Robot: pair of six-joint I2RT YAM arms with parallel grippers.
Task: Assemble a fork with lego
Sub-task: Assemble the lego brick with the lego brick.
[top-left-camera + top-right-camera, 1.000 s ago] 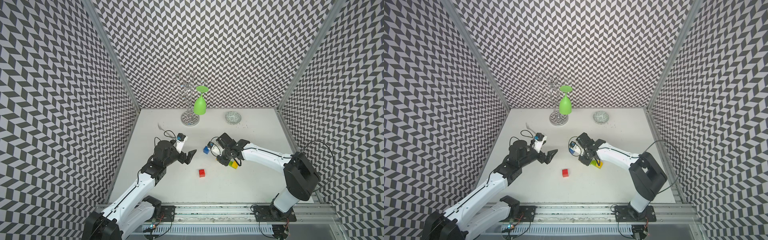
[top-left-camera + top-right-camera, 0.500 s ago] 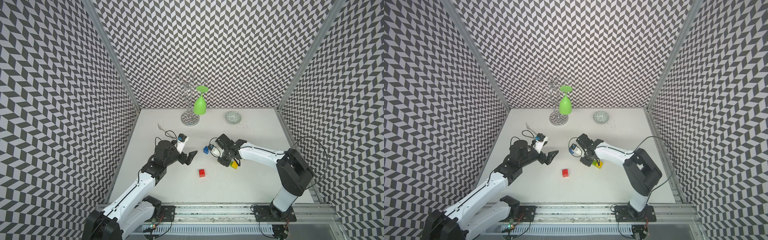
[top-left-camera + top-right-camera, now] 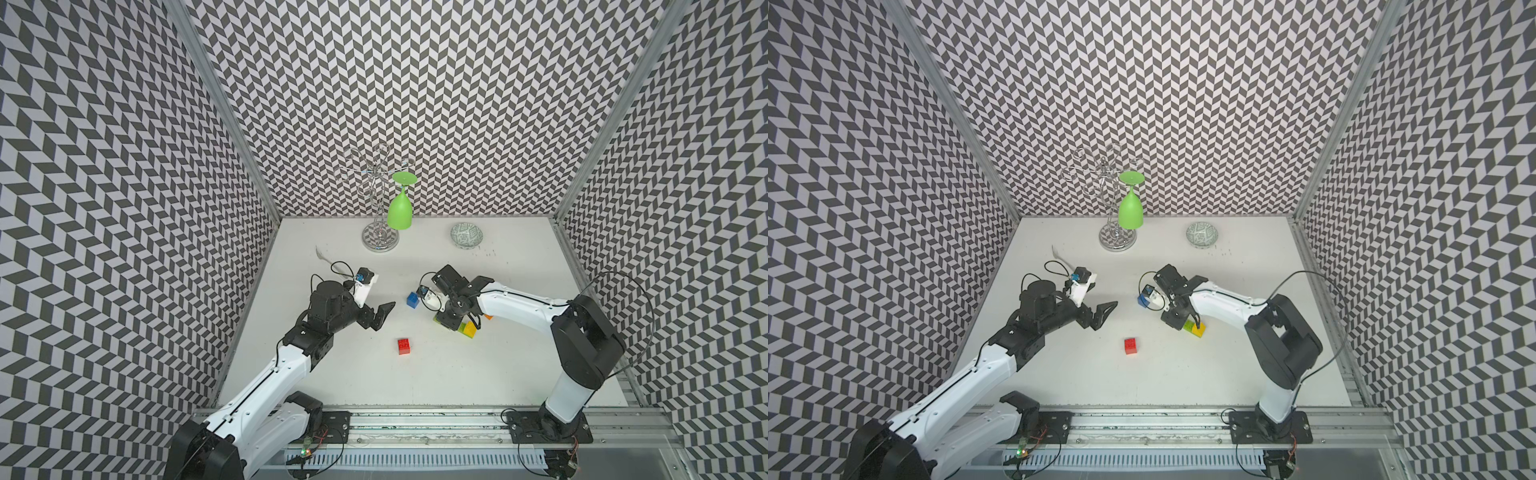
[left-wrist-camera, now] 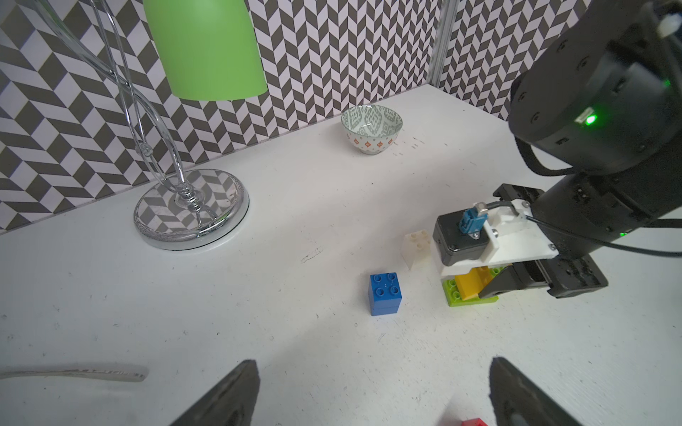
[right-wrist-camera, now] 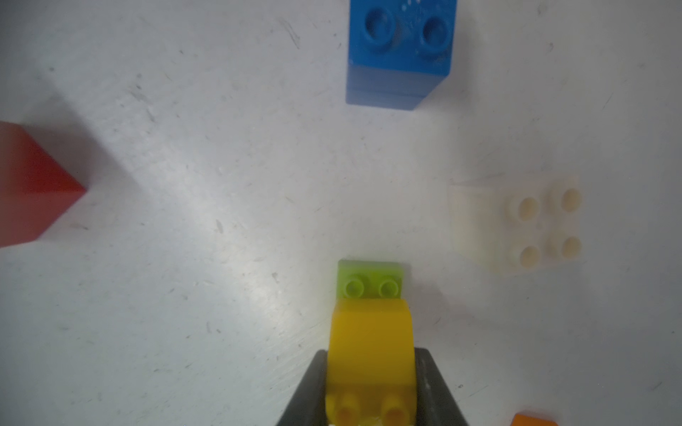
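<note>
Right wrist, gripper (image 5: 371, 369) pinching glossy studded yellow brick (image 5: 369, 332)

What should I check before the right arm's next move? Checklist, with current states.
1. Right jaws shut on yellow brick: ok.
2. Yellow brick fully seated on green brick: cannot tell.
3. Left jaws open, empty, clear of the bricks: ok.
4. Blue brick, white brick and red brick each lying alone: ok.
5. Orange brick free to pick: cannot tell, mostly hidden.
</note>
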